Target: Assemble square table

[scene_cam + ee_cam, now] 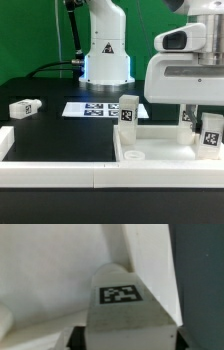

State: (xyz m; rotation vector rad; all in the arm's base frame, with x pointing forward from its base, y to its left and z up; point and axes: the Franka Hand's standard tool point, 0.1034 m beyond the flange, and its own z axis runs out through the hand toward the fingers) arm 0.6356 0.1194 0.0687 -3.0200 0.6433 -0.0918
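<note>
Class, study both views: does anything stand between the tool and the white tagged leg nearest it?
Nothing visible does. The leg sits directly between the fingers of the tool, held upright over the table top.

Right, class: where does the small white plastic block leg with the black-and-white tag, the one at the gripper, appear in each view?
Exterior view: the small white tagged block leg is at the exterior view's right, below the arm, above the white square tray-like top.
Wrist view: the leg fills the middle, its tag facing the camera, held in the gripper.
Shared landmark: the white top, seen behind the leg.
</note>
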